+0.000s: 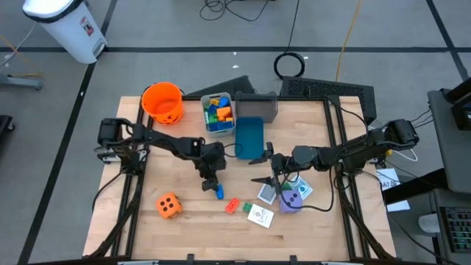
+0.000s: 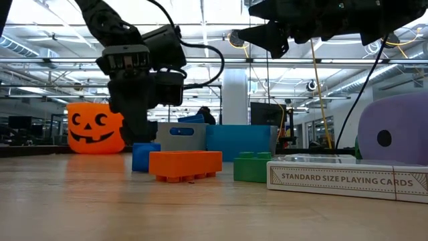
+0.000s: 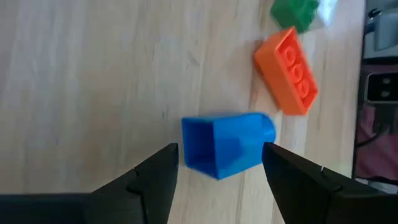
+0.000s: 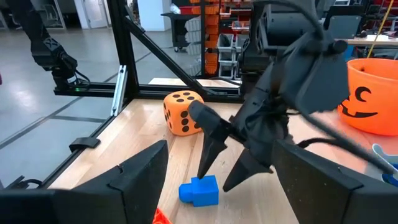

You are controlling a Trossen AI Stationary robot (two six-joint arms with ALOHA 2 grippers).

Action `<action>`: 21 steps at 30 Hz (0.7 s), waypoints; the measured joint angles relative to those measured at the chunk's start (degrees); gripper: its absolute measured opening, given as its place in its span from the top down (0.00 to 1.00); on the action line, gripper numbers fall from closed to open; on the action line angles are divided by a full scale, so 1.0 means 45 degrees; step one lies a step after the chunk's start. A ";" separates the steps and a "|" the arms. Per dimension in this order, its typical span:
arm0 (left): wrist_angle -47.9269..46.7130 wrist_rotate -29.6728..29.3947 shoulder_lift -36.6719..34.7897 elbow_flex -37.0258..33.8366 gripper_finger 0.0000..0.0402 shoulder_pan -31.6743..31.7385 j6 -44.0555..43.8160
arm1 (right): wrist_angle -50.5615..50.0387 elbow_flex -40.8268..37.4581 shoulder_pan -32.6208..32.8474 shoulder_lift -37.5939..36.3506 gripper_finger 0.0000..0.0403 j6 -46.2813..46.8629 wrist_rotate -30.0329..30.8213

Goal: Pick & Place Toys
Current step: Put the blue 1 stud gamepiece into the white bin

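The left gripper [image 3: 219, 177], fingers spread and empty, straddles the blue block [image 3: 227, 148], and should drop squarely before closing, while the right gripper [image 1: 271, 179] waits open nearby

Both arms reached in toward the middle of the surface, end effectors parted.

The left arm stretched from the left edge, elbow bent, its wrist turned down so the left end effector [image 1: 214, 183] pointed at the surface, fingers [image 3: 155, 180] spread and just above the wood, nothing gripped between them. The right arm extended from the right edge, held higher; the right end effector [image 1: 266, 179] hung clear of the surface, its fingers [image 4: 134, 177] wide apart and empty.
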 joint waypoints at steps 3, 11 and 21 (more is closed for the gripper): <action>0.0129 0.0161 0.0180 0.0000 0.42 -0.0131 -0.0030 | -0.0004 0.0000 0.0000 0.0000 0.30 0.0000 -0.0004; 0.0496 0.1120 0.0185 0.0005 0.47 -0.0292 0.0233 | 0.0001 0.0000 0.0000 0.0000 0.30 0.0000 0.0001; 0.0664 0.1213 0.0185 0.0005 0.55 -0.0301 0.0181 | 0.0001 0.0000 0.0000 0.0000 0.30 -0.0010 0.0001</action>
